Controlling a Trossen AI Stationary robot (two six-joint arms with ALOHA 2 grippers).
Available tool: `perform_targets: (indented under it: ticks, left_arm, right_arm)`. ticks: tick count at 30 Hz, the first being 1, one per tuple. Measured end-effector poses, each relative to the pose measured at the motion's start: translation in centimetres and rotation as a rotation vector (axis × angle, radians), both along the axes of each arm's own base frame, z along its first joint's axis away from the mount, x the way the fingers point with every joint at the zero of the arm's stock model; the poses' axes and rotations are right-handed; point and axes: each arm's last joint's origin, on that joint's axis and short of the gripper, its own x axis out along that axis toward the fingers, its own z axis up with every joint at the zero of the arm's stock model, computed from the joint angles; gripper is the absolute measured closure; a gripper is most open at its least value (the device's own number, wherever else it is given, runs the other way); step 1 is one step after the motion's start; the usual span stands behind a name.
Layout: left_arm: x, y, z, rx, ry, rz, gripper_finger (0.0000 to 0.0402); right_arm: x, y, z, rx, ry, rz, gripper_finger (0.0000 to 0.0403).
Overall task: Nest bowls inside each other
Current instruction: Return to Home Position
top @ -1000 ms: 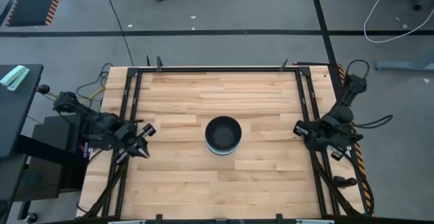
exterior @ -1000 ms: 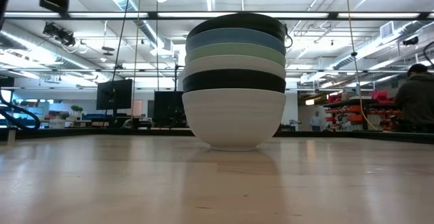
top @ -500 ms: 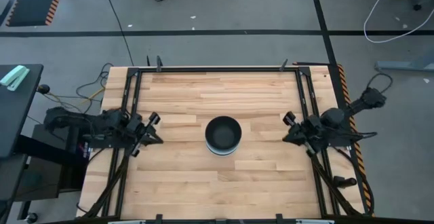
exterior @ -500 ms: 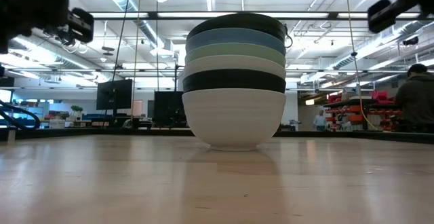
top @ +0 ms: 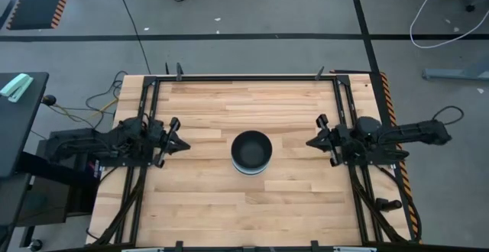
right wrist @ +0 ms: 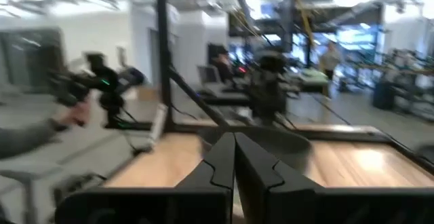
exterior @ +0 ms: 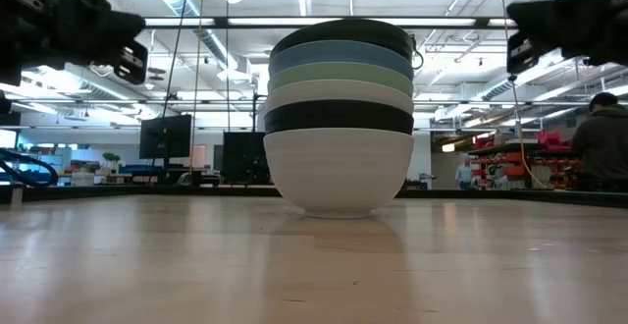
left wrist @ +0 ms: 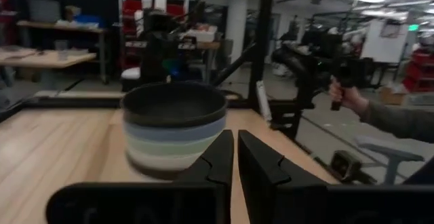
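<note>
Six bowls stand nested in one stack (top: 251,152) at the table's middle. From the bottom up they are white, black, white, mint green, blue and black (exterior: 340,118), and the lowest white bowl's base rests on the wood. My left gripper (top: 182,145) hovers level to the stack's left, shut, pointing at it. My right gripper (top: 310,143) hovers level to the stack's right, also shut. The left wrist view has the stack (left wrist: 174,125) just beyond the closed fingers (left wrist: 235,142). In the right wrist view the stack's dark rim (right wrist: 281,141) sits behind the closed fingers (right wrist: 234,146).
Black rails (top: 150,114) run along the table's left and right sides, under both arms. Bare wood (top: 244,103) lies around the stack on all sides. A person's hand (left wrist: 346,96) holding a device shows beyond the table. Another person (exterior: 601,142) sits far off in the room.
Both arms have swung from their tipped-down poses at the table's sides to level poses, fingers pointing at the stack. The left gripper moved toward the table's right and far edge; the right gripper moved toward the left. The stack of bowls stayed still.
</note>
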Motion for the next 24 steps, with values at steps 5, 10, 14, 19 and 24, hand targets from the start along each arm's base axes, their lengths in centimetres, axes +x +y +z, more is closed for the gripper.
perform_targets:
  ticks: [5, 10, 14, 19, 24]
  left_arm:
    - [0.0, 0.6, -0.5, 0.001, 0.046, 0.053, 0.0378]
    - [0.0, 0.9, -0.8, 0.017, 0.078, 0.084, 0.0373]
    - [0.0, 1.0, -0.9, 0.027, 0.085, 0.09, 0.0367]
    - [0.0, 0.9, -0.3, 0.052, 0.023, 0.061, 0.0368]
    - [-0.3, 0.6, 0.9, 0.098, -0.114, -0.015, 0.0375]
  right_arm:
    - [0.1, -1.0, -0.8, -0.022, 0.082, -0.091, 0.0385]
    - [0.2, -1.5, -1.1, -0.044, 0.111, -0.139, 0.0385]
    - [0.2, -1.6, -1.1, -0.039, 0.107, -0.147, 0.0385]
    - [0.1, -1.5, -0.4, 0.004, 0.044, -0.124, 0.0385]
    - [-0.2, -1.2, 1.1, -0.012, -0.107, -0.033, 0.0385]
